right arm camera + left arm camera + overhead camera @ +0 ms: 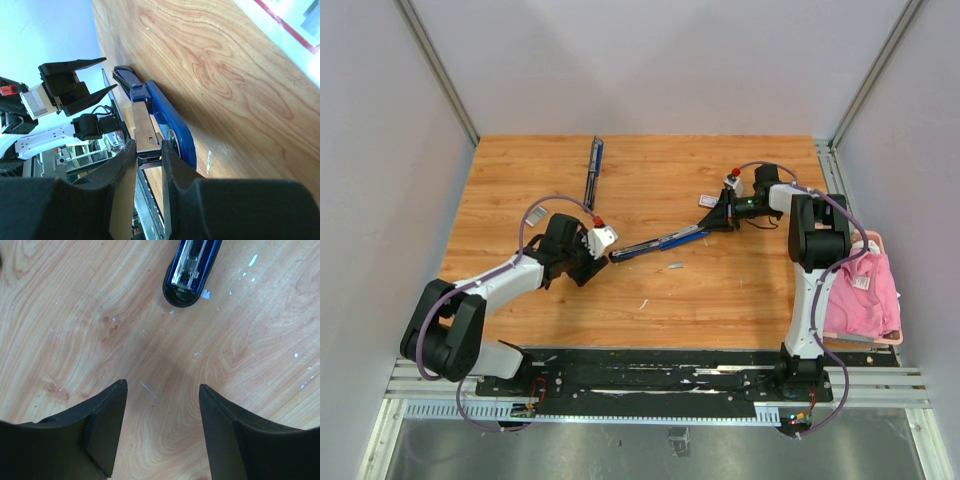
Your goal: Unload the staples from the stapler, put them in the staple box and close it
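The right tool (148, 150) pinches the opened blue metal stapler (655, 243); the left tool (162, 386) gapes empty. A short silvery staple strip (675, 266) lies just below it, mid-frame: seemingly partly unloaded.

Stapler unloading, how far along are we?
Done: the blue stapler lies opened flat, with what looks like a short staple strip on the table beside it. In hand: right fingers clamp its metal rail; left fingers open, empty. Left: any staples inside, which I cannot see.

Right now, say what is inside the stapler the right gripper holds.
A shiny metal channel shows inside the stapler. Whether staples sit in it cannot be told; its held end is covered by the right gripper.
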You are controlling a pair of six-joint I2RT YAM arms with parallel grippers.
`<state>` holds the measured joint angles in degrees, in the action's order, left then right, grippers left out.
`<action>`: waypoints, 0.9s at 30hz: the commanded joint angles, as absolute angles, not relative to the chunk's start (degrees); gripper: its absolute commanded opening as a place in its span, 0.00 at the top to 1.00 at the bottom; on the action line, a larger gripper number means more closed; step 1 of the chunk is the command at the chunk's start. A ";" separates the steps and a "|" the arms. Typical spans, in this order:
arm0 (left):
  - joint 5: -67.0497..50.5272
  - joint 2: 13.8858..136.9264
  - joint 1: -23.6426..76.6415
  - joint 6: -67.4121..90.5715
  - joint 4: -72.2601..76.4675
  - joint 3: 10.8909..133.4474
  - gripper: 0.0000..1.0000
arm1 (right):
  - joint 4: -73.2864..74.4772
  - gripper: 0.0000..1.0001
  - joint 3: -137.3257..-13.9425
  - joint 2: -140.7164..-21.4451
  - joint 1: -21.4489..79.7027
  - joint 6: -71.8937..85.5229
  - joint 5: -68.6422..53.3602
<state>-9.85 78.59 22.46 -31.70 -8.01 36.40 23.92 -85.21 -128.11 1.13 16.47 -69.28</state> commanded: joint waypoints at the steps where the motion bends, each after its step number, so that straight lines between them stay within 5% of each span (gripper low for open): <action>1: -12.41 77.33 22.24 -31.24 -10.31 41.10 0.34 | 24.05 1.00 -84.44 -125.04 0.97 15.30 -67.88; 12: -26.69 83.02 22.21 -31.97 -18.39 52.83 0.09 | 21.19 0.99 -83.54 -123.64 2.10 13.03 -69.32; 27: -42.91 107.03 22.23 -33.50 -33.41 78.53 0.08 | 13.59 0.99 -79.86 -118.75 3.65 13.00 -75.88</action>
